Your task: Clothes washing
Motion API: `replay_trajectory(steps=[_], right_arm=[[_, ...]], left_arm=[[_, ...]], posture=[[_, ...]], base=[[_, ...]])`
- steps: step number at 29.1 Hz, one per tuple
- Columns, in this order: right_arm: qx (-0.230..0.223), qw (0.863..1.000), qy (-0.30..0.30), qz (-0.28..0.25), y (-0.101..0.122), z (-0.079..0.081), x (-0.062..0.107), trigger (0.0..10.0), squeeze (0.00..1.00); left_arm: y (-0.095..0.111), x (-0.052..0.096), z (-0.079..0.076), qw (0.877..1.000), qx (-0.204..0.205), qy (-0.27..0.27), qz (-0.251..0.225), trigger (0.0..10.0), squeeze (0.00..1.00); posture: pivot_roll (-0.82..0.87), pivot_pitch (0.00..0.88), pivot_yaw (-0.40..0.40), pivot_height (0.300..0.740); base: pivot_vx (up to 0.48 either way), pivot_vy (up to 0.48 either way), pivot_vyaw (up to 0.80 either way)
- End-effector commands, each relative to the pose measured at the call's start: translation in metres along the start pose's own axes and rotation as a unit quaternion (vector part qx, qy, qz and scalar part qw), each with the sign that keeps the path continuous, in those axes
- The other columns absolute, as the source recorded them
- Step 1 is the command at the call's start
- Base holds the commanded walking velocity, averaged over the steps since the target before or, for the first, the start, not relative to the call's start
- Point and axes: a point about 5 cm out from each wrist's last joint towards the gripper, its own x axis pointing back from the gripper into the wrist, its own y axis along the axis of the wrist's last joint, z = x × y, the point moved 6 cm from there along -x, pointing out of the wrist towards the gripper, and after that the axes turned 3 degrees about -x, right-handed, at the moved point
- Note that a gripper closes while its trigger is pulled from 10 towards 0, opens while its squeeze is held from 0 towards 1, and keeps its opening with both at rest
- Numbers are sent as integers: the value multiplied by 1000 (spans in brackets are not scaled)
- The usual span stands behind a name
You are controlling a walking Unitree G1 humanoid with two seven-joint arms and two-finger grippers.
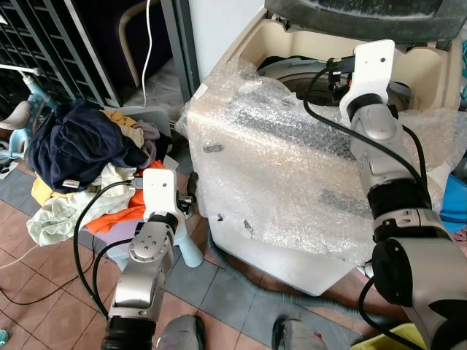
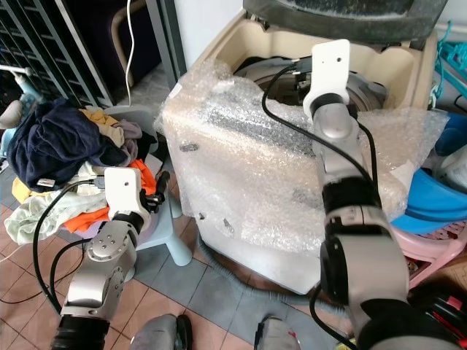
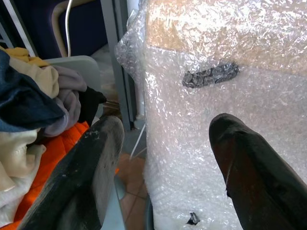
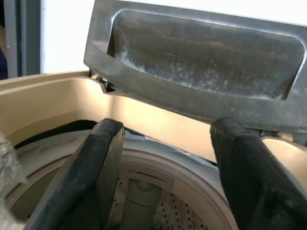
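A cream top-loading washing machine [image 1: 292, 182] stands wrapped in bubble wrap, its grey lid [image 4: 201, 62] raised. My right gripper [image 4: 168, 129] hangs open above the drum [image 4: 144, 191], with nothing between its fingers. A pile of clothes [image 1: 80, 146], dark blue on top with cream, yellow and orange pieces, lies on a pale stool to the left of the machine. My left gripper [image 3: 168, 124] is low down between the pile and the machine's front, open and empty. An orange garment [image 3: 53, 158] lies just beside its finger.
A dark metal rack [image 1: 44, 44] and a white cable [image 1: 148, 44] are at the back left. The pale blue stool leg [image 1: 191, 251] stands by the machine's corner. A blue basin [image 2: 438, 204] on a pink basket [image 2: 438, 244] sits to the right. Floor is tiled.
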Motion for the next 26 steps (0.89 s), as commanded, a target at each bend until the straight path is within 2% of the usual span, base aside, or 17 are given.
replay_trajectory(steps=[1,2,3,4,5,6,8,10,12,17,20,23,26], right_arm=[[-1,999,15,-39,10,1,17,10000,1000],[-1,999,15,-39,10,1,17,10000,1000],[-6,998,36,-49,12,6,25,10000,1000],[-17,996,57,-63,18,14,32,10000,118],[-20,996,61,-67,20,16,35,10000,118],[-21,995,64,-69,21,18,37,10000,0],[-22,995,69,-71,22,21,39,10000,0],[-21,993,91,-75,26,36,42,10000,0],[-24,992,94,-80,30,39,43,10000,0],[-33,989,111,-95,44,49,49,10000,0],[-38,988,115,-96,46,51,51,10000,0],[-35,990,112,-78,34,49,59,10000,0],[-27,995,88,-39,10,38,76,10000,0]], left_arm=[[2,2,-3,1000,-13,-11,-5,10000,0],[2,2,-3,1000,-13,-11,-5,10000,0],[1,2,-5,1000,-13,-11,-3,10000,0],[3,2,-6,1000,-11,-11,-7,10000,0],[4,2,-6,1000,-10,-12,-8,10000,0],[4,2,-7,1000,-9,-13,-9,10000,0],[4,1,-6,1000,-9,-14,-10,10000,0],[8,-1,-4,1000,-17,-5,-18,10000,0],[10,-2,-3,1000,-17,-3,-20,10000,0],[15,-1,2,999,-25,16,-31,10000,0],[21,0,3,999,-17,8,-47,10000,0],[25,0,8,999,-2,17,-51,10000,0],[25,0,9,998,-6,20,-53,10000,0]], posture=[[-46,104,76,740],[-46,104,76,740],[-46,104,76,740],[-50,109,82,740],[-50,109,82,740],[-50,109,82,740],[-52,109,82,740],[-48,109,84,740],[-47,109,84,740],[-43,104,82,740],[-44,103,80,740],[-43,100,76,740],[-43,96,73,740]], base=[[0,0,0],[0,0,0],[0,0,0],[0,292,0],[0,292,0],[0,424,0],[0,452,0],[0,480,0],[0,480,0],[0,480,800],[0,480,800],[0,480,0],[0,480,0]])
